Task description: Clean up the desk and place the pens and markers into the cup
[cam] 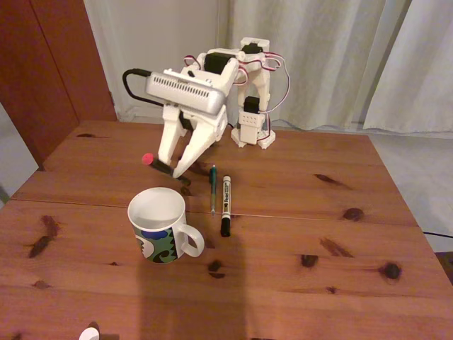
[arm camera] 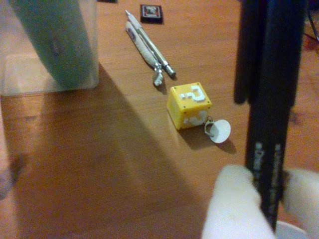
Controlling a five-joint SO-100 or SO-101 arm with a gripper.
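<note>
In the fixed view my gripper reaches down just behind the white patterned cup and is shut on the thin black pen, whose red tip points left. To the right of the cup, the teal-green pen and the white marker with a black cap lie side by side on the reddish-brown desk. In the wrist view two white fingertips clamp a black pen that stands up through the picture; the gripper sits at the bottom edge.
The wrist view also shows a yellow question-mark cube with a small white disc, two slim pens lying together, a translucent container at top left and a small dark square. The arm's base stands at the desk's back edge.
</note>
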